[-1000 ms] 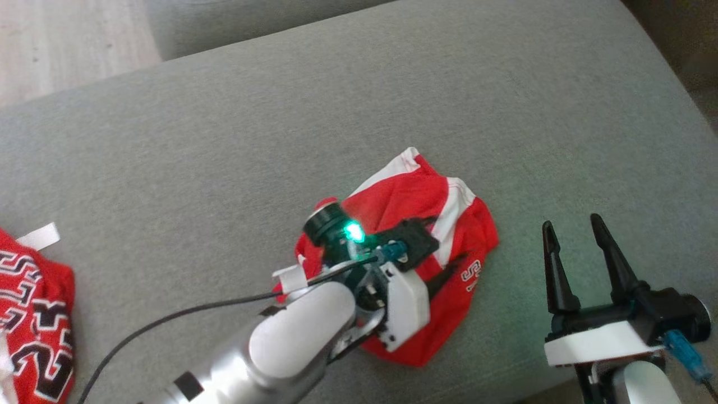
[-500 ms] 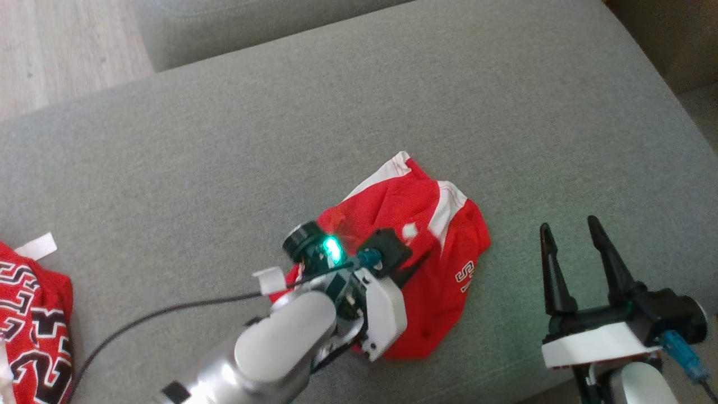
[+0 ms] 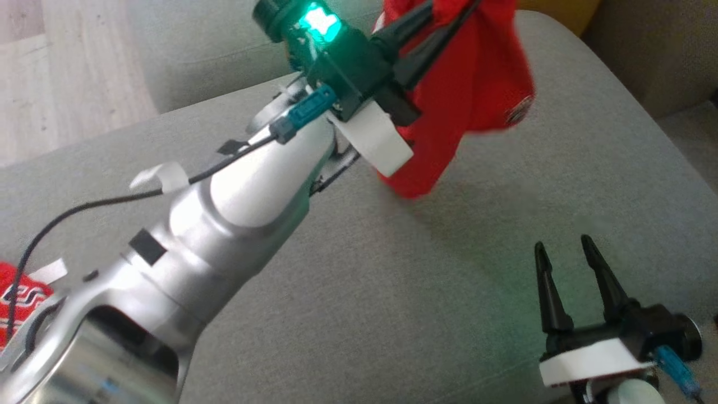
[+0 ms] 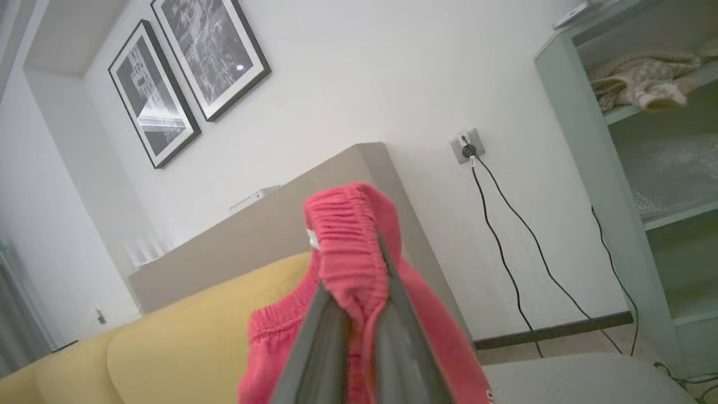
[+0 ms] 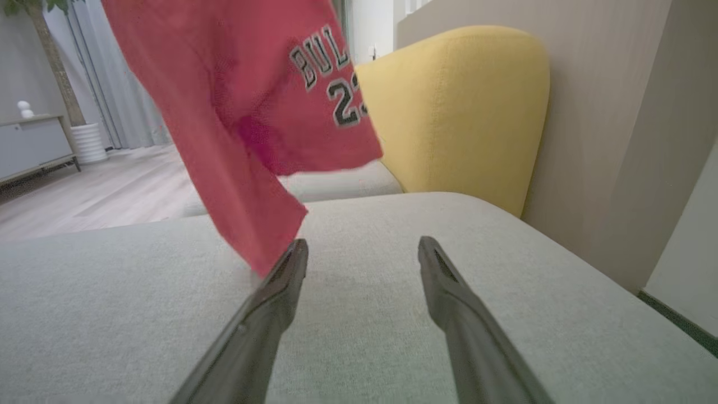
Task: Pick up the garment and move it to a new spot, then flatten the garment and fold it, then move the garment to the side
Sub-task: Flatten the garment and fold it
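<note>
The garment [image 3: 477,84] is a red pair of shorts with white and black lettering, hanging in the air above the grey sofa seat [image 3: 392,280]. My left gripper [image 3: 443,17] is raised high and shut on it. In the left wrist view the two fingers [image 4: 331,331] pinch the ribbed red waistband [image 4: 348,252]. My right gripper [image 3: 564,247] stands open low at the right, nothing between its fingers. In the right wrist view the garment [image 5: 252,112] hangs ahead and to the left of my right gripper [image 5: 363,247], its lowest corner just over the left fingertip.
Another red garment [image 3: 17,292] with black and white print lies at the seat's left edge. A yellow cushion [image 5: 460,106] stands behind the seat. Wooden floor [image 3: 67,67] lies beyond the sofa. A shelf unit [image 4: 645,168] and wall cables [image 4: 505,252] are behind.
My left gripper shut on the garment lying on the seat and lifted it high into the air. The head camera has shifted too. The right gripper stayed open in place.
</note>
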